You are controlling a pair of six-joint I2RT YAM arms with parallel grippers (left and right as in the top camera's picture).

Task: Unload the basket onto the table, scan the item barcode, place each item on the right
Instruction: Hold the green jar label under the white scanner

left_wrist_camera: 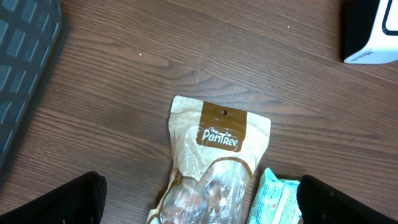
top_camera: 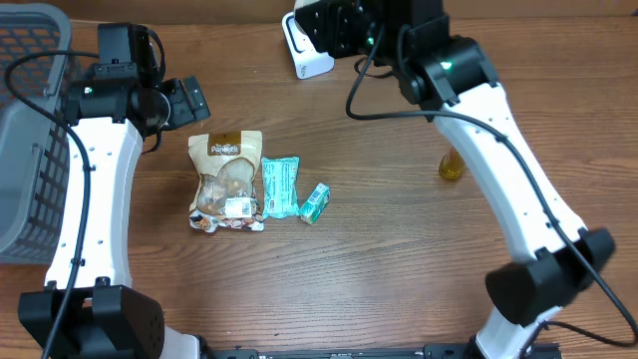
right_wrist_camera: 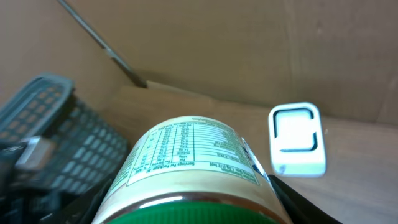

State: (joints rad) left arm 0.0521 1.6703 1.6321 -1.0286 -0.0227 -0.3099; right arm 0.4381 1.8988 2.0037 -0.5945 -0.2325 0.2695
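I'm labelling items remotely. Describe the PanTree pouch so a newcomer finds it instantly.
From the grey basket at the left edge, look right to three packets lying together. The PanTree pouch is leftmost and largest, tan with a brown label, unlike the teal packet and small green box.

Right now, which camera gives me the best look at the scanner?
The right wrist view: the white scanner shows whole and face-on, just beyond the held jar. Overhead shows the scanner partly hidden under the right arm. The left wrist view catches only a corner of it at the top right edge.
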